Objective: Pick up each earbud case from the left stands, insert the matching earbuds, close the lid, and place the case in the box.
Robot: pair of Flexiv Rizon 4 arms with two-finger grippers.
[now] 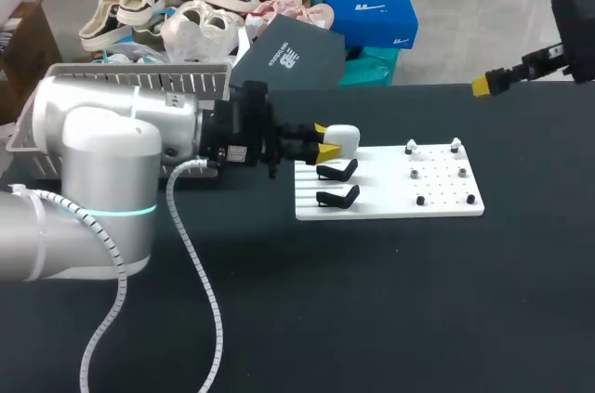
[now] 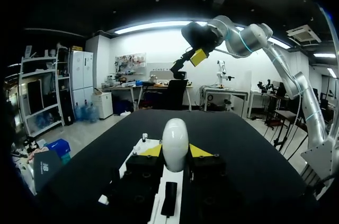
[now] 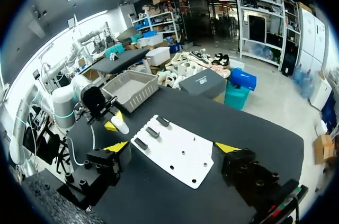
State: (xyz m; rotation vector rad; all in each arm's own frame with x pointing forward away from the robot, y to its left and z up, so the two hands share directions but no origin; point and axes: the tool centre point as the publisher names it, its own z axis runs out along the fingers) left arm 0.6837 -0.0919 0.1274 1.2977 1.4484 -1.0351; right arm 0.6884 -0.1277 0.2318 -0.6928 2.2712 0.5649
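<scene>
Presently pinching white earbud case between left gripper tips at back corner of stand board (seated or lifted, unclear). Right gripper spread, empty, well apart. Risk of slipping: smooth rounded shell, shallow tip hold.

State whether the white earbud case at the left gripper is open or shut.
Shut: the earbud case shows one smooth rounded shell, no lid raised.

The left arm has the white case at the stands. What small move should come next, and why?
Probably lift the case a little and draw it clear of the stands. The left gripper already grips it from both sides, and the right gripper hangs open well away.
</scene>
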